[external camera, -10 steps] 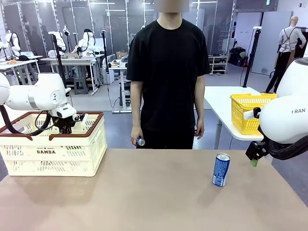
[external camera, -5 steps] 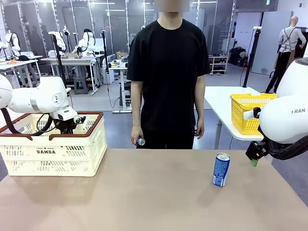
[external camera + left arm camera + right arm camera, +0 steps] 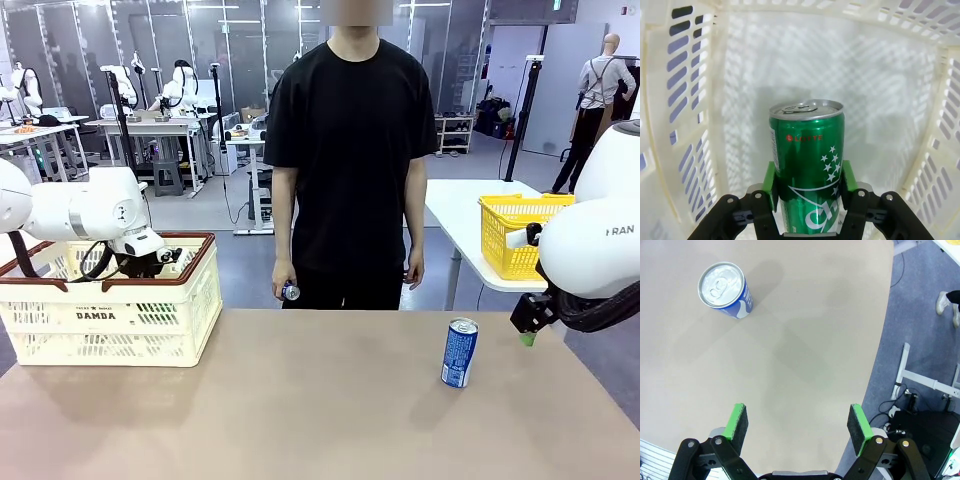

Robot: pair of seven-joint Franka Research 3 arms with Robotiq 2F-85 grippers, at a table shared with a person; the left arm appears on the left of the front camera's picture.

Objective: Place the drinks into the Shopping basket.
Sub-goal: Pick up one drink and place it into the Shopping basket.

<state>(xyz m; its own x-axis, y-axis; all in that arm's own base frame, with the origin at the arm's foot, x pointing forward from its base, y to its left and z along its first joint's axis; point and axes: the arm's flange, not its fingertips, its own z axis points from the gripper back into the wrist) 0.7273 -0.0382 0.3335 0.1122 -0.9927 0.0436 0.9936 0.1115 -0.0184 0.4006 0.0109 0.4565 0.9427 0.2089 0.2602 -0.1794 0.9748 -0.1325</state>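
Green can sits clamped between the left gripper's pads inside the Shopping basket. The arm has dipped lower than 1 second ago, though the can perhaps hangs clear of the floor. Blue can stands unmoved on the table; the right gripper hangs near it, jaws wide.

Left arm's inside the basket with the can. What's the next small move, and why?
Probably ease the left pincer down a little, then open it. Its pads clamp the green can inside the white basket, and the can seems to hang above the basket floor, so letting go from here might tip it over.
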